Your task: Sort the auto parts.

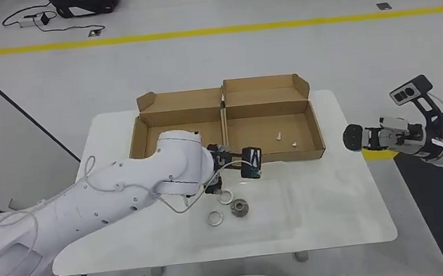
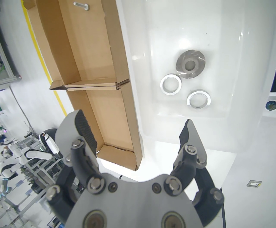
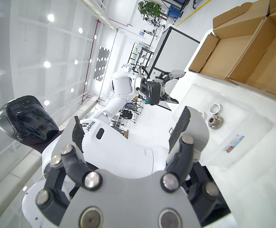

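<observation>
Near L pincer: rings, flange.

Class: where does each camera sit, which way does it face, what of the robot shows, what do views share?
Top: above the arms, facing down at the table and boxes; both arms show.
Left wrist: facing down past its open left gripper onto the hub and rings.
Right wrist: beside the table, facing across it past the open right gripper.
Shared: hub and rings, in all.
</observation>
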